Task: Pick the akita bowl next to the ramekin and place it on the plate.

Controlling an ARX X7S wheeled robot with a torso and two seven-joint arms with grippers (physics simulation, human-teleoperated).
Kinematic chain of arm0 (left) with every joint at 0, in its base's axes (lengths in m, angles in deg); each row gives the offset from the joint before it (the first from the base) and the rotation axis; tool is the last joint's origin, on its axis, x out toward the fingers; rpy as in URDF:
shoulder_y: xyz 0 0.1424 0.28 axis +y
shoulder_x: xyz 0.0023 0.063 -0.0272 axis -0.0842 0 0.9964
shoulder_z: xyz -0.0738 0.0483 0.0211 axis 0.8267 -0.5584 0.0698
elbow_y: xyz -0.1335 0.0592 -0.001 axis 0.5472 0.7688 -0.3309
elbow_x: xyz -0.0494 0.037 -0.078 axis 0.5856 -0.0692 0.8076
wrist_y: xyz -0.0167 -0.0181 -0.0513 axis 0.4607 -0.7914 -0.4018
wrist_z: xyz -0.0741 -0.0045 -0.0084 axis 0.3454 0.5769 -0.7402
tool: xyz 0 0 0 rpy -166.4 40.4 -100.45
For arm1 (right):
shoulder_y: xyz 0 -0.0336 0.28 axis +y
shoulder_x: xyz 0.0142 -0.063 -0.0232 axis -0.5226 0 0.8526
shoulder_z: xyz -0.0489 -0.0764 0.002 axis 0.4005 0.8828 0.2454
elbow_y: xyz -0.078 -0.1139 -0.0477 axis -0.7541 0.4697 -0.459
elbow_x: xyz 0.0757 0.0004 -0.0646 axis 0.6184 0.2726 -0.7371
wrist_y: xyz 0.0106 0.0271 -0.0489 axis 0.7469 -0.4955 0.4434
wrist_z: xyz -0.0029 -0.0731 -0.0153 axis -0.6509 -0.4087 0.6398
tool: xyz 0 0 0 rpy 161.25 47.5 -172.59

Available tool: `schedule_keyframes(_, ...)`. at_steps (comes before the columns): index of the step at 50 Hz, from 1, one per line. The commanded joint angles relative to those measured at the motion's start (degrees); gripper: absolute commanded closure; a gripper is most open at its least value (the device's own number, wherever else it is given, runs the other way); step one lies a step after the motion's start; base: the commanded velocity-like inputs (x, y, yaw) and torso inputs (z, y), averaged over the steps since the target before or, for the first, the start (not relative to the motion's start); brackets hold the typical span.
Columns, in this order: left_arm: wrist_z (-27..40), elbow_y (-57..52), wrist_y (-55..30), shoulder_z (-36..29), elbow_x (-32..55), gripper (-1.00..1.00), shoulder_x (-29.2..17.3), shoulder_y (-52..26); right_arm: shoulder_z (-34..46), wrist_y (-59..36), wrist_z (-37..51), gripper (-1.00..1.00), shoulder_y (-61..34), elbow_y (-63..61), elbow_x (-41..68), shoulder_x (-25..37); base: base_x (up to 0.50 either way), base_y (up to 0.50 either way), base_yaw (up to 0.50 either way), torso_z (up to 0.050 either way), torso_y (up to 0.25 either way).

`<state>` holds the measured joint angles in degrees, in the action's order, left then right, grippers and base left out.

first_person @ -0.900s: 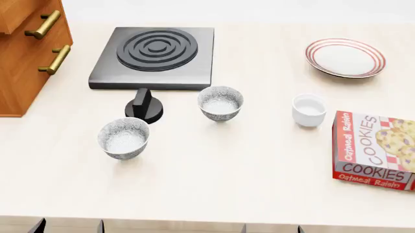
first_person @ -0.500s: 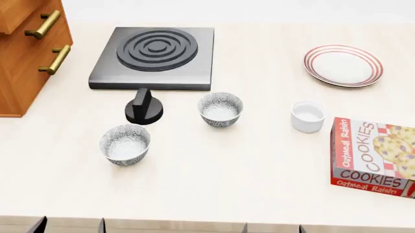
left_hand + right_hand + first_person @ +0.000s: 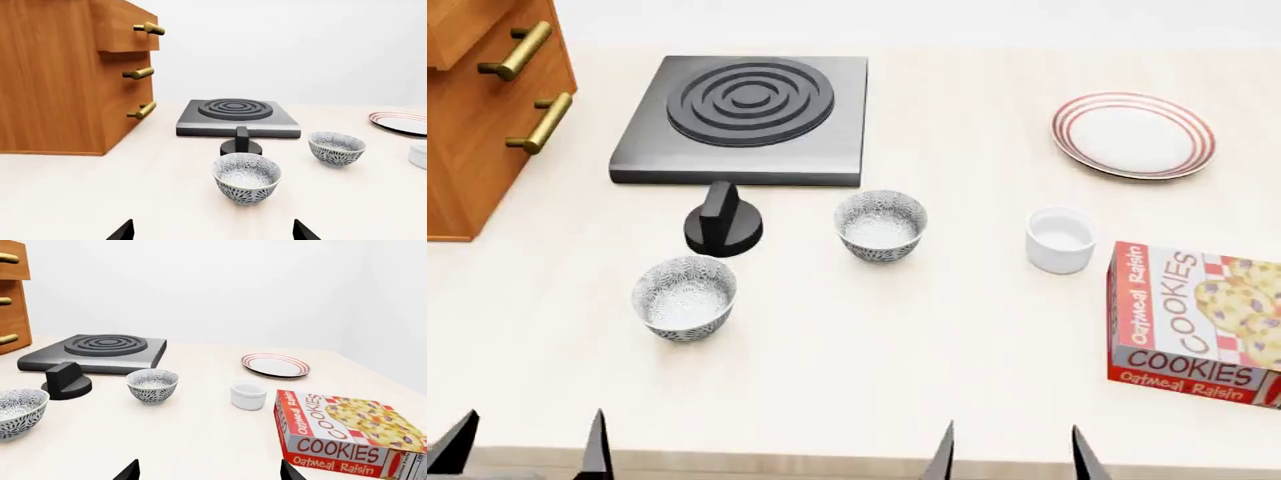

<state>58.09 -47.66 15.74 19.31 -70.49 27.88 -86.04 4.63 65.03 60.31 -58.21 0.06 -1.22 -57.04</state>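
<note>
The akita bowl (image 3: 881,226) (image 3: 153,385) (image 3: 337,148), grey-and-white patterned, stands upright mid-counter, left of the white ramekin (image 3: 1060,240) (image 3: 248,395). A second alike bowl (image 3: 685,297) (image 3: 247,177) (image 3: 19,410) sits nearer the front left. The red-ringed plate (image 3: 1133,135) (image 3: 275,365) lies at the far right. My left gripper (image 3: 523,448) (image 3: 212,234) is open at the counter's front edge, well short of the nearer bowl. My right gripper (image 3: 1009,455) (image 3: 209,473) is open too, near the front edge, with nothing between its fingertips.
A black hot plate (image 3: 745,118) with its knob (image 3: 723,221) sits at the back left. A wooden drawer cabinet (image 3: 487,100) stands at the far left. A cookie box (image 3: 1194,320) lies at the right, close to the ramekin.
Both grippers' fingertips have risen into the head view at the front edge. The head view held still. The bowls, ramekin, plate and cookie box first settled slightly, then held still.
</note>
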Motion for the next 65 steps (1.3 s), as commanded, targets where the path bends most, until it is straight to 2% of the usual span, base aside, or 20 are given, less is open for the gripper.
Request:
schedule_keyframes(1, -1.12, -15.5, -11.33, 2.21, 1.25, -1.0, -3.79, -1.44, -4.93, -18.74, -2.35, -1.0, -0.41, -19.62, 5.35, -0.34, 0.0, 0.0, 0.0, 0.0, 0.0)
schedule_keyframes(8, -0.67, -26.83, -22.34, 3.72, 4.0, -1.0, -6.33, -3.27, -7.56, -30.6, -1.6, -1.0, -3.91, -30.07, 9.29, 1.28, 0.0, 0.0, 0.0, 0.0, 0.0)
schedule_keyframes(17, 0.76, -37.12, -36.86, 5.6, 8.06, -1.0, -7.9, -11.04, -8.38, -47.66, 1.44, -1.0, -14.34, -42.09, 13.29, 4.2, 0.0, 0.0, 0.0, 0.0, 0.0)
schedule_keyframes(22, 1.54, -41.92, -44.2, 7.68, 10.99, -1.0, -8.09, -15.93, -8.33, -47.91, 18.44, -1.0, -19.23, -42.12, 34.23, 14.35, 0.0, 0.0, 0.0, 0.0, 0.0)
schedule_keyframes(27, 2.2, -45.31, -49.34, 9.08, 13.23, -1.0, -8.1, -19.86, -8.08, -48.33, 31.06, -1.0, -25.29, -42.06, 50.14, 20.79, 0.0, 0.0, 0.0, 0.0, 0.0)
schedule_keyframes(33, 2.93, -47.14, -51.68, 10.11, 15.25, -1.0, -8.37, -21.58, -6.57, -46.96, 36.2, -1.0, -27.62, -41.87, 55.6, 23.8, 0.0, 0.0, 0.0, 0.0, 0.0)
schedule_keyframes(43, 9.17, -47.51, -52.49, 10.41, 22.52, -1.0, -11.72, -24.11, -3.63, -45.02, 43.35, -1.0, -31.24, -41.66, 62.58, 27.74, 0.0, 0.0, 0.0, 0.0, 0.0)
schedule_keyframes(54, 13.57, -47.27, -51.27, 10.46, 28.18, -1.0, -14.61, -23.88, -3.23, -40.97, 43.22, -1.0, -30.68, -41.18, 62.51, 28.51, 0.0, 0.0, 0.0, 0.0, 0.0)
schedule_keyframes(65, 15.02, -46.37, -49.69, 10.0, 29.88, -1.0, -16.01, -23.48, -3.15, -38.18, 42.07, -1.0, -28.85, -40.35, 61.66, 28.96, 0.05, 0.0, 0.0, 0.0, 0.0)
